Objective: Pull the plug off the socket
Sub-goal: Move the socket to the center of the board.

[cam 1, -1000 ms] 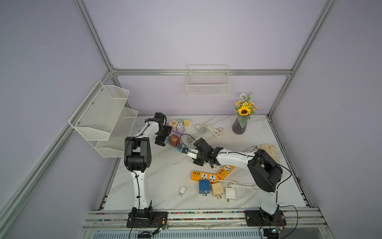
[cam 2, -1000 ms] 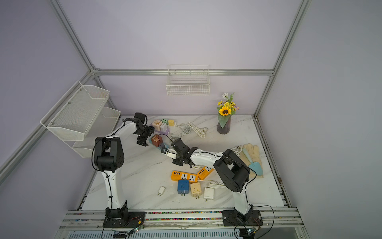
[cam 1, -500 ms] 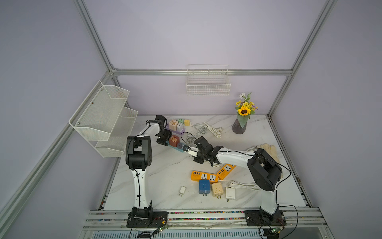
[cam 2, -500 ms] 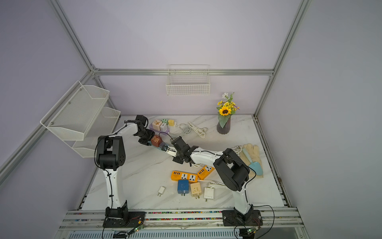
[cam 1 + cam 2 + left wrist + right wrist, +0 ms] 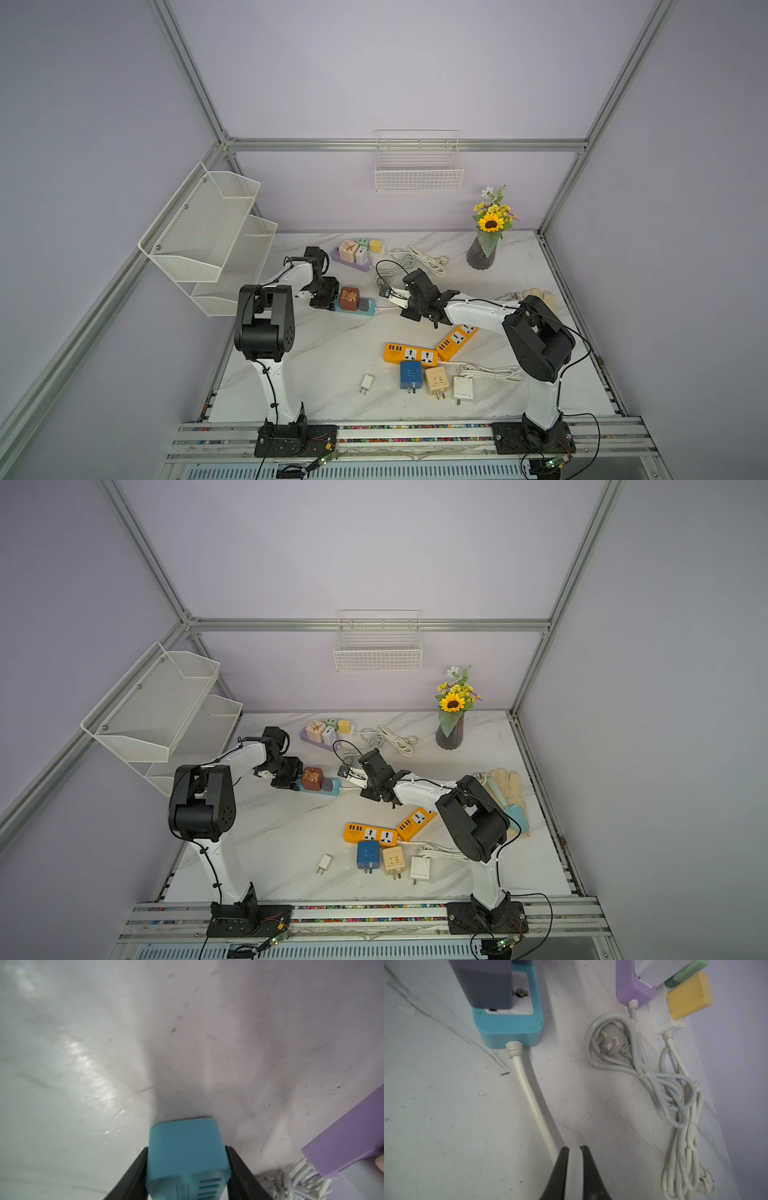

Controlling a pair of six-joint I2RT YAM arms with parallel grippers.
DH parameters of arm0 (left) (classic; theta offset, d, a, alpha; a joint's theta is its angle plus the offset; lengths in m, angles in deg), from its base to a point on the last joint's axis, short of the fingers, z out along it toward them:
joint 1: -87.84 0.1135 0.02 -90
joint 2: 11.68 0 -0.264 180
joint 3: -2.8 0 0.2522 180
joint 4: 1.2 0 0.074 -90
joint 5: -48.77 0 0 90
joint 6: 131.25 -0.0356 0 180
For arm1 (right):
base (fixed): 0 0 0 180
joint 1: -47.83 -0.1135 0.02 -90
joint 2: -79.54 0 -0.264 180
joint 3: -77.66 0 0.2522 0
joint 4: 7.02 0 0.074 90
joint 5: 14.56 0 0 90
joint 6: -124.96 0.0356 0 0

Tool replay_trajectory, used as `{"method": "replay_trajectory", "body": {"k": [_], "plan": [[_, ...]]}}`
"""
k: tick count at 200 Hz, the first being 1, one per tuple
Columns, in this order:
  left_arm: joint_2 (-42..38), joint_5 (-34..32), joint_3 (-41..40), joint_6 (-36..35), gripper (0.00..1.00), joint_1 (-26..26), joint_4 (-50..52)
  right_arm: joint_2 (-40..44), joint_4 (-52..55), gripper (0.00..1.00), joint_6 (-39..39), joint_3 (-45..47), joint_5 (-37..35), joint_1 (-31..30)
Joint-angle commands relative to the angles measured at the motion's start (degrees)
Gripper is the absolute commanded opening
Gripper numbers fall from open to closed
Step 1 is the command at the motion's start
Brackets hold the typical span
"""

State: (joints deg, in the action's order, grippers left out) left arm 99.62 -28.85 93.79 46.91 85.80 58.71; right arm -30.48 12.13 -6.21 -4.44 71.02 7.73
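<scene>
A teal socket strip (image 5: 370,311) lies left of the table's middle in both top views, with a brown plug (image 5: 349,298) and a grey plug (image 5: 364,304) standing in it. My left gripper (image 5: 328,300) is shut on the strip's left end. In the left wrist view its black fingers (image 5: 139,1167) press both sides of the teal socket (image 5: 185,1142). My right gripper (image 5: 402,305) is shut on the strip's white cord (image 5: 529,1095), a short way from the teal socket (image 5: 508,1026). The grey plug (image 5: 485,985) shows at the top of the right wrist view.
A purple strip (image 5: 347,264) with several plugs and coiled cords (image 5: 415,259) lie behind. Two orange strips (image 5: 409,354) and loose adapters (image 5: 410,374) sit toward the front. A flower vase (image 5: 482,253), gloves (image 5: 536,297) and wire shelves (image 5: 208,232) line the sides.
My left gripper has moved toward the front with the teal strip's end and closed on it. The right gripper has kept its hold on the cord.
</scene>
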Motion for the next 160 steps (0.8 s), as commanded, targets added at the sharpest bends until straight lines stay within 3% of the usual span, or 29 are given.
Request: {"method": "replay_trajectory", "body": {"k": [1,44,105,160], "plan": [[-1.4,2.3,-5.8,7.0,0.51,-2.3,2.8,3.0,-2.2,0.10,-3.7,2.7,0.6,2.4],[-6.4,3.7,-13.4,14.0,0.48,-6.0,2.3,1.7,-3.2,0.12,-5.4,2.3,-1.2,6.3],[-9.7,5.9,-20.0,21.8,0.48,-10.7,-1.6,-2.0,-5.4,0.20,-6.4,0.1,-5.5,7.3],[-13.1,4.2,-24.7,26.4,0.47,-11.3,-4.3,-1.0,-2.9,0.43,-0.4,-1.5,-3.1,7.3]]}}
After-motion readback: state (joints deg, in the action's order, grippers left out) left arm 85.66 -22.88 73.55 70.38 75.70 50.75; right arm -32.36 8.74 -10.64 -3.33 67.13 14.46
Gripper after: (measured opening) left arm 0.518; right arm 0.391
